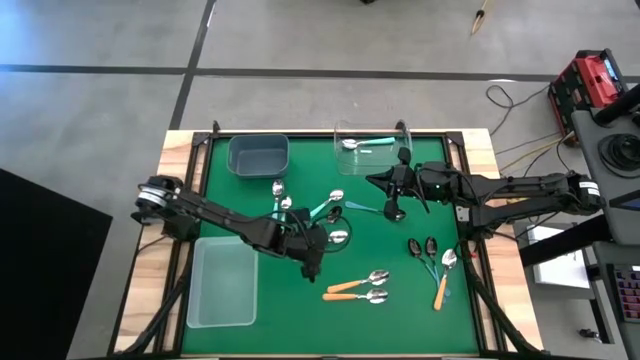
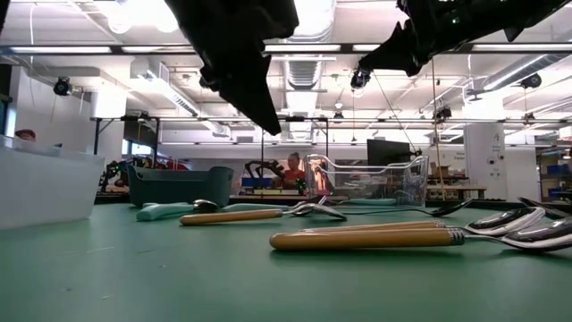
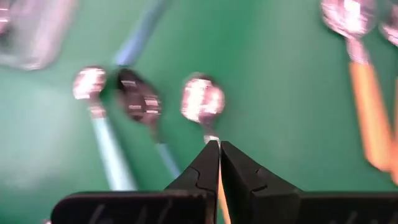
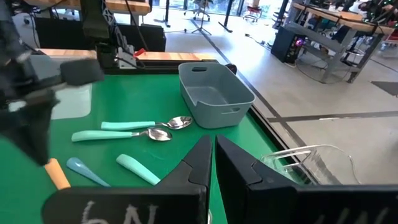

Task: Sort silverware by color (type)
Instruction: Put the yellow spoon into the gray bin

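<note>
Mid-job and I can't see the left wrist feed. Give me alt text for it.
The left gripper is shut and empty above a spoon with a silver bowl, seen from above against the green mat. Beside it lie a dark-bowled spoon and a teal-handled spoon; orange-handled spoons lie farther off.

A: Where do the containers stand?
B: On the table (image 1: 455,310): one bin (image 1: 259,154) at the far edge, left of the clear tub (image 1: 372,150), which holds a spoon (image 1: 366,144); a third tray (image 1: 222,282) at the near left.
A: And the loose spoons?
B: A cluster (image 1: 300,208) lies mid-table; two spoons (image 1: 358,290) lie side by side nearer the front; another group (image 1: 433,258) lies to the right.
</note>
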